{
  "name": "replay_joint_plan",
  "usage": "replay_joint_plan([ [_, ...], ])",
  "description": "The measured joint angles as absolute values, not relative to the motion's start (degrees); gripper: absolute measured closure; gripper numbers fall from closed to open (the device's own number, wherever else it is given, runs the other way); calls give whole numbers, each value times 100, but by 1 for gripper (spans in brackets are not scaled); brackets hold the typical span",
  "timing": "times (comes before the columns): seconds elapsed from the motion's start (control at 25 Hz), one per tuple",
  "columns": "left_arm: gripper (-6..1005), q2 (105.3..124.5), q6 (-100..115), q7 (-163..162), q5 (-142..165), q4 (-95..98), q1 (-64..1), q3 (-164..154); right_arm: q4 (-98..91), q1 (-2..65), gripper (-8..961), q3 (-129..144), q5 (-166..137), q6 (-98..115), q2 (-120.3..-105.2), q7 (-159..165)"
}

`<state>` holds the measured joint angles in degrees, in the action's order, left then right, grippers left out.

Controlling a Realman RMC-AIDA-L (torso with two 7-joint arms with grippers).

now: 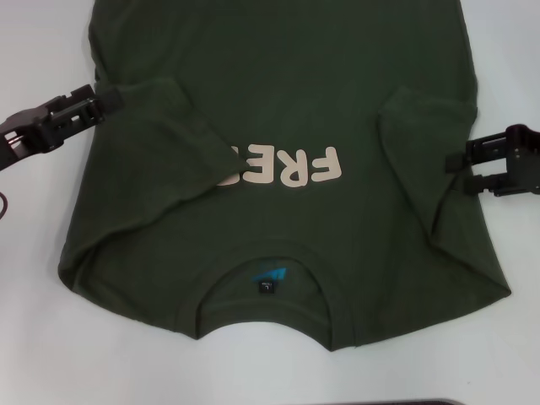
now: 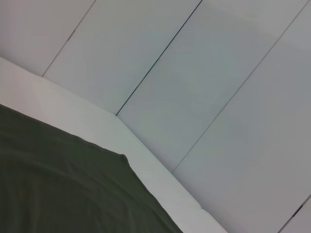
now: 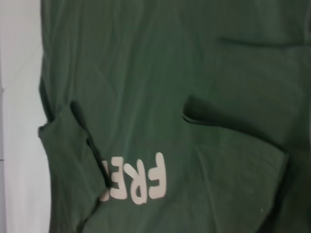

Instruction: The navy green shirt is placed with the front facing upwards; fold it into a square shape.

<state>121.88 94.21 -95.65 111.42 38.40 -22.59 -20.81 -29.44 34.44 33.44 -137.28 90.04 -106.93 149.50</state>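
Observation:
The navy green shirt point(image 1: 278, 101) lies flat on the white table, front up, collar point(image 1: 274, 253) toward me, with cream lettering point(image 1: 291, 166) on the chest. Both sleeves are folded inward over the body, and the left sleeve point(image 1: 186, 126) covers part of the lettering. My left gripper point(image 1: 108, 99) hovers at the shirt's left edge, above the fabric by the folded sleeve. The right gripper point(image 1: 460, 170) is open at the shirt's right edge, with nothing between its fingers. The right wrist view shows the shirt point(image 3: 146, 58) and its lettering point(image 3: 141, 179). A corner of the shirt point(image 2: 58, 184) shows in the left wrist view.
White table point(image 1: 34, 337) surrounds the shirt on the left, right and near sides. Pale wall panels point(image 2: 194, 73) rise behind the table's far edge. A thin dark object point(image 1: 422, 402) lies along the near edge of the head view.

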Motion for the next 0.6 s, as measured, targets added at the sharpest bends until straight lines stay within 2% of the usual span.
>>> replay_joint_plan([
  [0.4, 186, 12200, 9403, -9537, 11135, 3841, -2259, -2058, -2852, 3424, 343, 3332, -13755, 8824, -10829, 14950],
  [0.6, 188, 12200, 9353, -9529, 11135, 3840, -2258, -2048, -2679, 3457, 343, 3349, -13755, 8711, -10840, 14950],
])
